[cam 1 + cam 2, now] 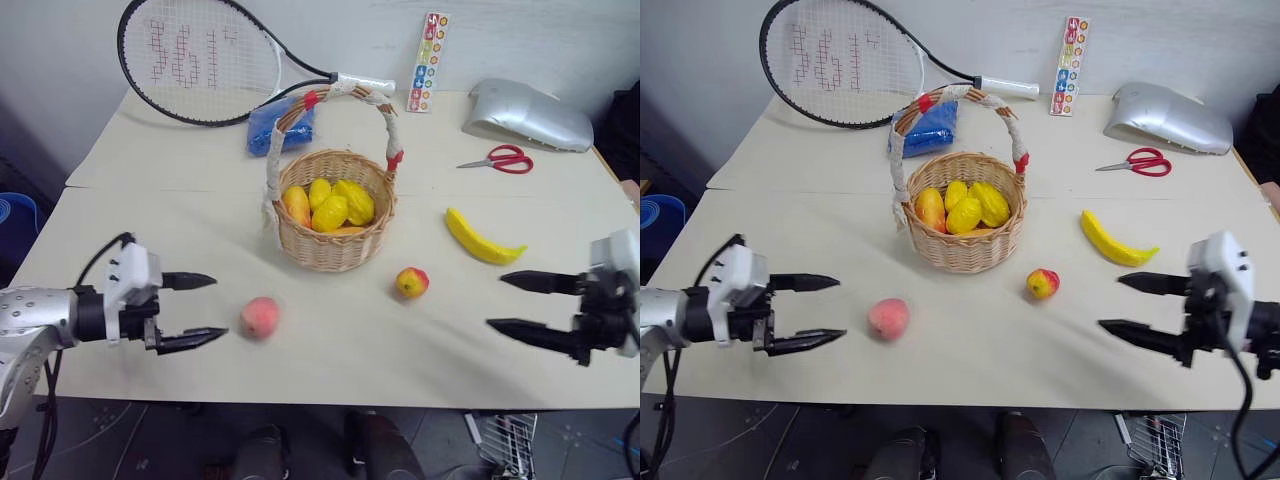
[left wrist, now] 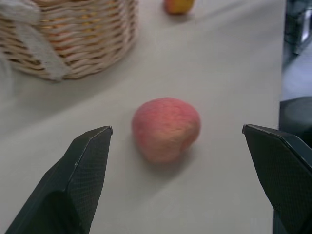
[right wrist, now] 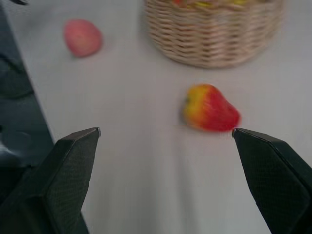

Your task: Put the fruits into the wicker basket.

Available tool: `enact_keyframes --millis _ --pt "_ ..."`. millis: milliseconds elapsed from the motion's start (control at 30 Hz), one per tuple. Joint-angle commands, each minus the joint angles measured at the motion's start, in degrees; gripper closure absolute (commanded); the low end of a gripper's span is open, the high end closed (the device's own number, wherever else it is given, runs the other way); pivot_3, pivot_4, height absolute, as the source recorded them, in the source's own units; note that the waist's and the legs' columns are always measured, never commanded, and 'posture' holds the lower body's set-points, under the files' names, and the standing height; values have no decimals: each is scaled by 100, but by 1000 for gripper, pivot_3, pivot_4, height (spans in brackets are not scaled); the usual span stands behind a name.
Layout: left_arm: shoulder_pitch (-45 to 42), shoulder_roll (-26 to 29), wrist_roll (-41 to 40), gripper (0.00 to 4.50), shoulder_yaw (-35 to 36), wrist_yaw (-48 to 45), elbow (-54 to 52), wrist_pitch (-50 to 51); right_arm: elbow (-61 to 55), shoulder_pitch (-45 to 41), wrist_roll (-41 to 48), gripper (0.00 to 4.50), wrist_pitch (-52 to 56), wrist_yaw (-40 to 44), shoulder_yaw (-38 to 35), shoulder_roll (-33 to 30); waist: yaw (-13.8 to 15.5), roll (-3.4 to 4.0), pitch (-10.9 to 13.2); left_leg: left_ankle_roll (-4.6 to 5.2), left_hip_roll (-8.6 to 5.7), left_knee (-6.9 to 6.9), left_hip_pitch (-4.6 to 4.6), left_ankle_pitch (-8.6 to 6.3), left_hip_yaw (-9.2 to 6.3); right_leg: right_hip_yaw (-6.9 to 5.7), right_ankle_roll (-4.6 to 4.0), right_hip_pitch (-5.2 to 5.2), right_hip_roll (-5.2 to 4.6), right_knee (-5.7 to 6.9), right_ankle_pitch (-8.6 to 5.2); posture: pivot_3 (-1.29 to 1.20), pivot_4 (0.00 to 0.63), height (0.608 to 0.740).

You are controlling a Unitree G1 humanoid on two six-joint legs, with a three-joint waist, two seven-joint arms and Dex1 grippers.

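Pink-orange and round, the toy peach (image 1: 260,317) sits nearest me on the cream table (image 1: 150,160), just off the tips of my left gripper (image 1: 200,308), whose two black fingers stand wide apart with nothing between them. In the left wrist view the peach (image 2: 165,128) lies centred between the spread fingers, so I judge the approach line good: I would ease straight forward until the fruit sits deep between the pads, then close gently, since a round, smooth toy may roll or squirt out if pinched at its edge.

My right gripper (image 1: 510,302) is equally wide and empty, pointing toward the small red-and-yellow toy apple (image 1: 412,282), which lies well short of its tips at about ten o'clock from them. The apple (image 3: 210,108) sits off toward one finger in the right wrist view, so I would re-centre before closing.

Farther out, the curved yellow toy banana (image 1: 482,240) lies at two o'clock from the apple, untouched. The round tan wicker basket (image 1: 330,250), with its cloth-wrapped arched handle (image 1: 340,90), stands at mid-table, already holding yellow and orange fruits. I would lift each fruit over the rim and clear of the handle.
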Motion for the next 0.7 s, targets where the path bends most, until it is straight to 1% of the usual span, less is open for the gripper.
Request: enact_keyframes --millis 33,133,200,267,433,533,633,700 --pt "-315 20 527 0 -481 -85 280 -482 -592 -124 350 19 -64 -164 74 35 5 -1 0 4 -3 0 0 2 0 1 1 0 -1 -1 1 0 150 740" --pt "-956 -309 975 0 -1153 -134 816 -943 -758 -282 519 19 -131 -202 203 1 36 -3 -1 6 -4 0 1 4 -2 -1 1 5 -2 -6 2 0 150 740" --pt "-1511 -652 1119 0 -1565 -183 1165 -1011 -830 -354 506 19 -206 -240 325 -9 84 -8 -1 11 -9 1 -1 6 -2 -2 5 6 -5 -9 4 0 150 740" --pt "-1871 -912 1244 0 -1851 -258 1444 -1082 -873 -364 470 19 -270 -286 397 17 131 -15 -4 17 -12 3 -6 5 -2 -1 9 6 -4 -12 7 0 150 740" --pt "-2167 -1041 1552 0 -2388 -766 1878 -1419 -916 -341 482 19 -354 -411 434 58 123 -16 -4 19 -6 5 -11 2 7 1 11 3 7 -19 7 0 150 740" --pt "-2382 -1136 1825 0 -2673 -903 2272 -1605 -906 -340 507 19 -404 -494 414 75 143 -17 -3 18 -4 12 -11 3 5 -2 11 4 13 -18 6 0 150 740" --pt "-2533 -1287 2002 625 -2784 -955 2545 -1920 -875 -366 539 0 -422 -579 375 93 144 -19 -2 19 -4 21 -10 3 3 -1 14 7 12 -13 8 0 150 740" --pt "-2597 -1401 1959 1223 -2706 -973 2618 -2080 -853 -392 565 0 -430 -653 355 120 144 -21 -1 20 -5 25 -10 3 2 0 17 8 10 -9 11 0 150 740"
